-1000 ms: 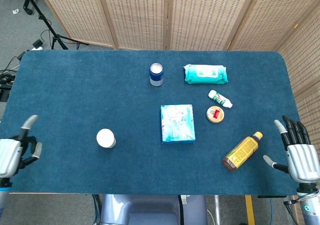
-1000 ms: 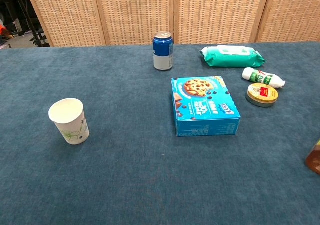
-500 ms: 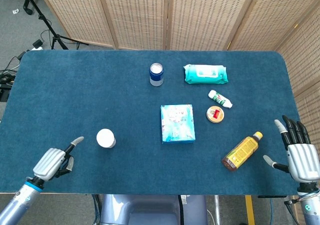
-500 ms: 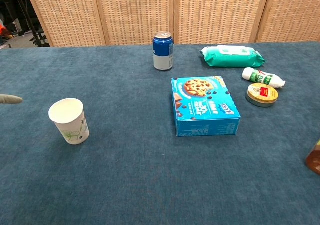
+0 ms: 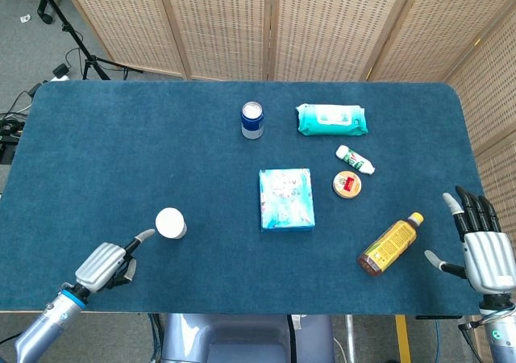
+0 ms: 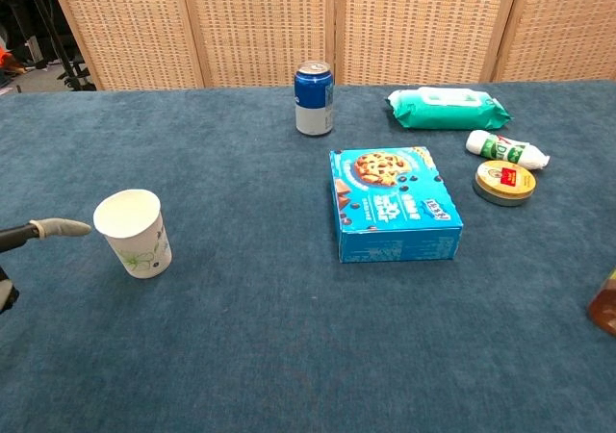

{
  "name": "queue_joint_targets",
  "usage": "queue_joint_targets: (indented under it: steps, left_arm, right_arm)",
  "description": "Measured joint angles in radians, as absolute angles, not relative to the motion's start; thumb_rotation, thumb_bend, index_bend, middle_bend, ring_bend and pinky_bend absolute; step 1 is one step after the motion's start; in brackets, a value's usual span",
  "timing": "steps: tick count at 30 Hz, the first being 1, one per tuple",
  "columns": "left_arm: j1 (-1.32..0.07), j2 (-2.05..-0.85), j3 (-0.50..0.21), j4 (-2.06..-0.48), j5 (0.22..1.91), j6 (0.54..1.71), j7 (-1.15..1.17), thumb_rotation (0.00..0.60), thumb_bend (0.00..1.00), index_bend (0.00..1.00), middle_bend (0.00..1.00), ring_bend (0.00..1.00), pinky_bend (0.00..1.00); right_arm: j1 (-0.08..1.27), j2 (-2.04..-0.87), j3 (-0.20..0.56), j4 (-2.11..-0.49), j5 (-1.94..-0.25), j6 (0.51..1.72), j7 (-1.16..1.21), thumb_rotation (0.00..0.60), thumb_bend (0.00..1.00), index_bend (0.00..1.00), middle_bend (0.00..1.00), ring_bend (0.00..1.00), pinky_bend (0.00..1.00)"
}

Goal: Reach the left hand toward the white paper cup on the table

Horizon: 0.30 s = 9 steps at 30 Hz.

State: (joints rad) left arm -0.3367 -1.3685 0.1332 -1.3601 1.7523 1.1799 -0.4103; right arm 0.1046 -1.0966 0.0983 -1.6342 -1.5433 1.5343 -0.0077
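The white paper cup (image 5: 170, 223) (image 6: 134, 232) stands upright on the blue table at the front left, with a small green print on its side. My left hand (image 5: 107, 264) hovers just to the cup's front left, one finger stretched toward it and the others curled, holding nothing. In the chest view only part of that hand (image 6: 58, 227) shows at the left edge, a short gap from the cup's rim. My right hand (image 5: 482, 248) rests open at the table's front right corner, fingers spread, near an amber bottle (image 5: 389, 244).
A blue cookie box (image 5: 285, 199) lies mid-table. Behind it stand a blue can (image 5: 252, 119), a teal wipes pack (image 5: 331, 118), a small white bottle (image 5: 355, 159) lying down and a round tin (image 5: 347, 185). Wicker screens line the back.
My left hand has swung in from the table's left edge toward the cup, its extended finger now close to the rim. The right hand and all objects stayed put.
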Motion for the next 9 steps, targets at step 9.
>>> queue_joint_targets:
  steps: [9]
  left_arm:
    - [-0.345, -1.381, 0.145, -1.361, 1.741, 1.188, -0.386, 0.6, 1.0, 0.0, 0.95, 1.0, 1.0]
  right_arm:
    - [0.105, -1.095, 0.098, -1.634, -1.544, 1.534, -0.004, 0.6, 0.0, 0.0, 0.0, 0.0, 0.0]
